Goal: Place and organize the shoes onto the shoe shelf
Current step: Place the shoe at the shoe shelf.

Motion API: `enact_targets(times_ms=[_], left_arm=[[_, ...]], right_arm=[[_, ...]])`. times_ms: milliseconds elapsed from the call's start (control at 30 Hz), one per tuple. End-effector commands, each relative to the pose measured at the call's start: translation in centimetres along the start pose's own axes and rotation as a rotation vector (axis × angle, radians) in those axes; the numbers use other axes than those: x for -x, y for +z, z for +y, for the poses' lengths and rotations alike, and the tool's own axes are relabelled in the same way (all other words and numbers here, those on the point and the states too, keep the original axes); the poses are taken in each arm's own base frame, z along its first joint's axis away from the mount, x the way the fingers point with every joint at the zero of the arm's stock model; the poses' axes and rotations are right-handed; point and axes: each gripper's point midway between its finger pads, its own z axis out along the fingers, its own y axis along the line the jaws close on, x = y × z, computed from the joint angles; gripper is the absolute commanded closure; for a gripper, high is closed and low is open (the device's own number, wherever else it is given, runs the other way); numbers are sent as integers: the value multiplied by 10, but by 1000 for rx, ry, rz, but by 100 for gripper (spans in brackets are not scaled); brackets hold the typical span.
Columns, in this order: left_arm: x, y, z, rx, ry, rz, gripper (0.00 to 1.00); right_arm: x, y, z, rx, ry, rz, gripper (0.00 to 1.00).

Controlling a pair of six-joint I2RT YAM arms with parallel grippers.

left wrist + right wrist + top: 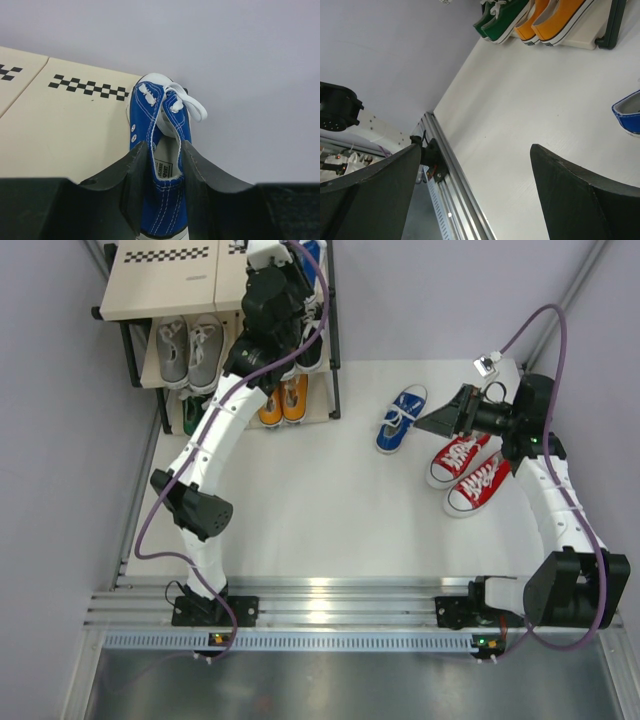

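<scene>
Shoe shelf (160, 285) top: one blue shoe (150, 115), left gripper (164, 145) straddling, grip unclear; rightward two red shoes (478, 485), another blue shoe (401, 418); right gripper (475, 150) agape.

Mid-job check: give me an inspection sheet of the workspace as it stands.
Surface: white table, no spills seen.
Job's things: shoe shelf holds grey pair, green shoes, orange pair, black shoe; blue shoe at top board's right edge; second blue shoe and red pair on table.
Clutter: nothing seen.
Grippers: left gripper flanks blue shoe's heel, grip unclear; right gripper open, empty.
Cables: purple cable loops beside left arm; second purple cable arcs from right arm to white plug.
Surroundings: lilac walls; metal rail at near edge.
</scene>
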Motion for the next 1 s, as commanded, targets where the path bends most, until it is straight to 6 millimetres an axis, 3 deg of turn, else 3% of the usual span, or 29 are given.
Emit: enact_targets(times_ms=[0, 300, 433, 633, 800, 967], left_arm=[[48, -10, -9, -38, -107, -93, 62], [45, -13, -22, -86, -186, -73, 61], [55, -14, -21, -84, -199, -97, 56], [85, -21, -11, -61, -199, -164, 39], [112, -31, 2, -50, -191, -198, 32], [134, -52, 15, -51, -138, -192, 27]], right_arm=[[18, -9, 11, -9, -91, -46, 9], [22, -9, 10, -16, -104, -45, 9], [22, -10, 10, -22, -117, -41, 9], [26, -11, 2, -63, -172, -28, 9], [33, -10, -18, -146, -223, 12, 8], [33, 4, -56, -268, -208, 113, 10]])
